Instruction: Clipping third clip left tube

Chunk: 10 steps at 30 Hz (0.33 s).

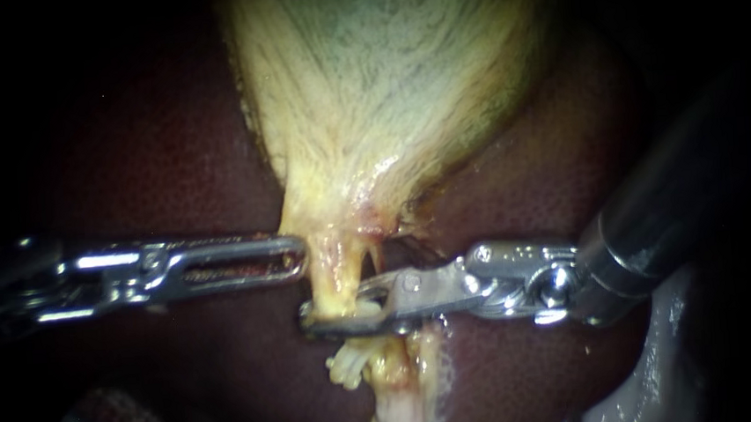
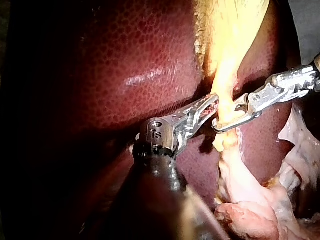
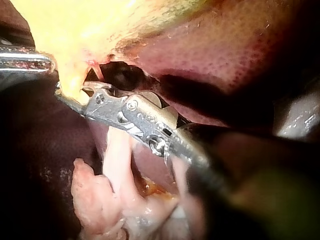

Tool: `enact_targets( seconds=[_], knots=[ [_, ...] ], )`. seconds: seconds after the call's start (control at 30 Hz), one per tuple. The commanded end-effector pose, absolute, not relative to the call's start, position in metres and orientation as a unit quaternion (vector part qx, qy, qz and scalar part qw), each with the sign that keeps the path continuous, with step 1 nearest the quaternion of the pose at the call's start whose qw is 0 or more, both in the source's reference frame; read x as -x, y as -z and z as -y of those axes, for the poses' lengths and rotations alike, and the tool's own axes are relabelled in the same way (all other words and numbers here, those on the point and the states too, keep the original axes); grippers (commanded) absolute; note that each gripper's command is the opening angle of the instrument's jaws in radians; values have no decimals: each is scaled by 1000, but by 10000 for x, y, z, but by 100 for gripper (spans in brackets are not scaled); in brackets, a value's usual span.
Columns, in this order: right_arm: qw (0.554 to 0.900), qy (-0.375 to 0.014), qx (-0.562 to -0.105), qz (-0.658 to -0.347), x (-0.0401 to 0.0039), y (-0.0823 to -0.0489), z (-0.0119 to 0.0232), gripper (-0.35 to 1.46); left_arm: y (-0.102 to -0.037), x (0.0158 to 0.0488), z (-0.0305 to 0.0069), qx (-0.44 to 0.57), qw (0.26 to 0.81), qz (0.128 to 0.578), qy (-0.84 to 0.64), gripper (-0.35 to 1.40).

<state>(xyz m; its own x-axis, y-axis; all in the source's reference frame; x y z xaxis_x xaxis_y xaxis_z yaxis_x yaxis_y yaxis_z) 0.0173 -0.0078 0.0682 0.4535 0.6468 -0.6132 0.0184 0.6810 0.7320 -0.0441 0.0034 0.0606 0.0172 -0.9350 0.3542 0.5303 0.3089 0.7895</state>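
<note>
The pale yellow gallbladder [image 1: 384,78] narrows downward to a neck and the left tube [image 1: 337,271]. My right instrument [image 1: 312,317] reaches across from the right. Its jaws lie on both sides of this tube and are still open around it, also seen in the left wrist view [image 2: 220,124] and the right wrist view [image 3: 65,95]. My left instrument [image 1: 299,259] comes in level from the left, with its slotted jaws shut on the edge of the gallbladder's neck just above [image 2: 214,102]. Below the right jaws, pale ridged bits [image 1: 349,369] sit on the tube; I cannot tell what they are.
Dark red liver [image 1: 169,164] surrounds the gallbladder on both sides. Whitish loose tissue [image 1: 651,368] lies at the lower right under the right shaft. Pale fatty strands [image 2: 250,200] hang below the tube. A dark gap [image 1: 377,257] opens right of the tube.
</note>
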Motion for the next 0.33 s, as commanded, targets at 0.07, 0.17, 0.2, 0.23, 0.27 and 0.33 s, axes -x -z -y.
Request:
enact_targets(
  seconds=[0.07, 0.17, 0.2, 0.23, 0.27, 0.33],
  knots=[
    [780, -201, -344, -482, -173, -683, 79, -35, -606, 441, -34, -228, 676, 444, 542, -35],
    [780, -201, -344, -482, -173, -683, 79, -35, -606, 441, -34, -227, 676, 444, 542, -35],
    [780, -201, -344, -482, -173, -683, 79, -35, -606, 441, -34, -227, 676, 444, 542, -35],
    [780, -201, -344, -482, -173, -683, 79, -35, -606, 441, -34, -227, 676, 444, 542, -35],
    [780, -201, -344, -482, -173, -684, 79, -35, -607, 441, -34, -227, 676, 444, 542, -35],
    [780, -201, -344, -482, -173, -684, 80, -35, -607, 442, -35, -227, 676, 444, 542, -35]
  ],
)
